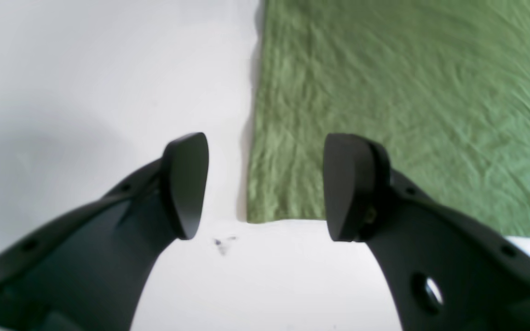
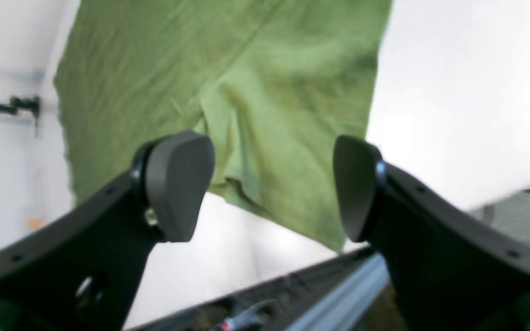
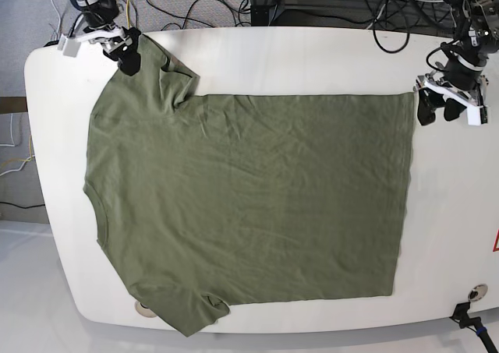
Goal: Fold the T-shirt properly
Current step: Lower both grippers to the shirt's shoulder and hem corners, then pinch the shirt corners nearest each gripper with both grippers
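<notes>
On the white table (image 3: 234,57) the green T-shirt (image 3: 249,205) lies spread out flat, with the left gripper (image 3: 438,109) open and empty by its hem corner and the right gripper (image 3: 127,53) open and empty over a sleeve.

Bare table (image 1: 108,69) is seen beside the left gripper (image 1: 265,184); ahead of the right gripper (image 2: 272,184), cloth and the table's edge are seen.
</notes>
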Tool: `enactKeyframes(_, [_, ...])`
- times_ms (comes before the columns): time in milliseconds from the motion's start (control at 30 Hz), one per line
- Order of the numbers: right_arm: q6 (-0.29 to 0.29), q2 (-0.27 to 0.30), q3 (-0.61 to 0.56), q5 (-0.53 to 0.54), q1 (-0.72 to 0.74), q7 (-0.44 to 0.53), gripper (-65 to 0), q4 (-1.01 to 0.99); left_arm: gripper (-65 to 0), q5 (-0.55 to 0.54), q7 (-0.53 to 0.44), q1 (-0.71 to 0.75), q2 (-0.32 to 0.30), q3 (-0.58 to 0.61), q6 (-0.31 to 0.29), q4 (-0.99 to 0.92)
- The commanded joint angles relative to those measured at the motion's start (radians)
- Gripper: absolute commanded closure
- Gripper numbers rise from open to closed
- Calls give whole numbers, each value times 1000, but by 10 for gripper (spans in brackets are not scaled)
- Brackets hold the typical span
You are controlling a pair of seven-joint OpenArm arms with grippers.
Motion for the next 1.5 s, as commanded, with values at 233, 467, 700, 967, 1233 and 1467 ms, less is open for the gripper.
enactKeyframes(233, [27, 7, 9, 34, -4, -2, -425, -123, -370, -10, 0, -7, -12, 10, -8, 6])
enactKeyframes(467, [27, 4, -21, 37, -4, -5, -425, -134, -370, -10, 2, -7, -12, 14, -8, 6])
enactKeyframes(700, [23, 4, -84, 32, 10, -5, -425, -134, -370, -10, 2, -7, -12, 14, -8, 6])
enactKeyframes(967, [23, 4, -87, 34, 18, -5, -407, -134, -370, -9, 2, -7, -12, 12, -8, 6])
enactKeyframes(1233, [25, 6, -87, 38, 54, -76, 0, -176, -370, -9, 2, -7, -12, 12, -8, 6])
enactKeyframes(1467, [25, 6, -86, 34, 73, -119, 0, -174, -375, -10, 91, -39, -12, 14, -9, -92])
